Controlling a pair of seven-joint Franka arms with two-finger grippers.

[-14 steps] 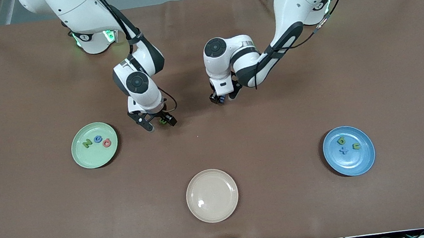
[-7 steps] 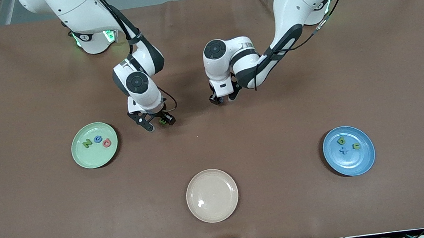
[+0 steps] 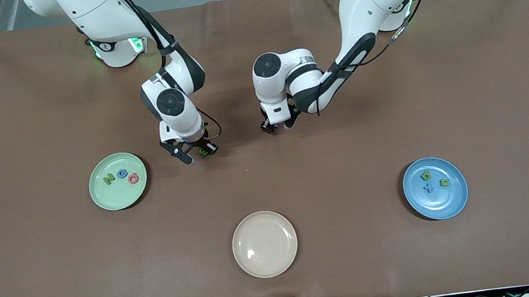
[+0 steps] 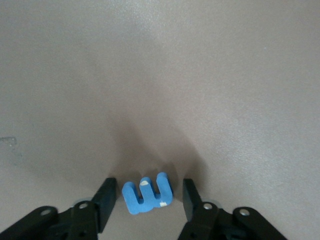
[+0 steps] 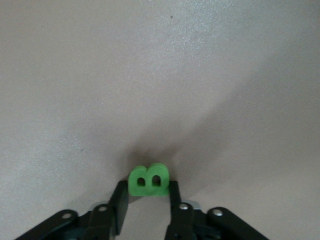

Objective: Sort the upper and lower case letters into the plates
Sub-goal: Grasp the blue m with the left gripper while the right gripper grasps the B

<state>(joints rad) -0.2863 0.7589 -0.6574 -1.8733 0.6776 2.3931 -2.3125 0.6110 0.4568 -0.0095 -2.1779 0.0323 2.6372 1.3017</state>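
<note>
green plate [image 3: 98,191]: three letters. blue plate [image 3: 457,200]: three pieces. right tool [image 5: 146,204] pinching green b [image 5: 148,181]; left tool [image 4: 146,206] spread around blue letter [image 4: 146,192] (both unsorted, on table [image 3: 345,148]).

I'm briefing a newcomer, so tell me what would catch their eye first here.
Both arms are low over the middle of the table: the right pincer is shut on a green letter B, and the left pincer straddles a blue letter with gaps either side. Nearer the camera lie a pale green plate and a blue plate, three pieces each, with a bare cream plate between.
</note>
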